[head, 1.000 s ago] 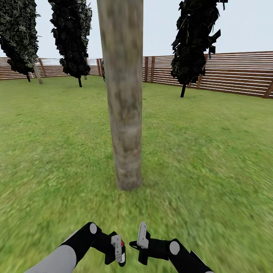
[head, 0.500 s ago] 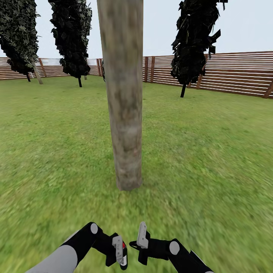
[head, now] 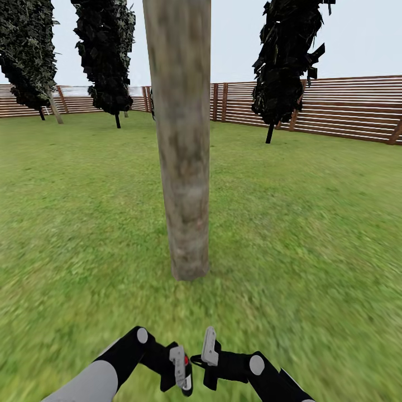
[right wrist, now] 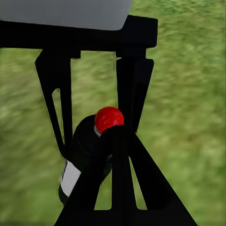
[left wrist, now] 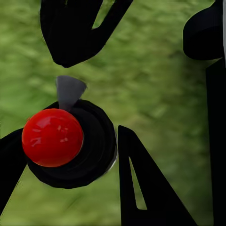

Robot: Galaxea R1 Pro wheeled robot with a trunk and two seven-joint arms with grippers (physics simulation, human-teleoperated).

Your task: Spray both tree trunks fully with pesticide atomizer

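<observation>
Evenly bright, flat daylight from a pale overcast sky (head: 363, 33); no cast shadow under the tree trunk (head: 183, 139) on the lawn (head: 312, 223). Grass smeared and soft close to the camera (sharper farther out). Dark cypress-like trees (head: 285, 61) nearly black, little detail. Small white glare on the red ball (left wrist: 52, 137) in the left wrist view, grass behind blurred. Right wrist view much the same: black fingers (right wrist: 134, 94) as silhouettes, grass out of focus.

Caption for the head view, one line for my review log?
Robot facing a thick tree trunk on the lawn, left gripper holding the red-capped atomizer beside the right gripper.
</observation>
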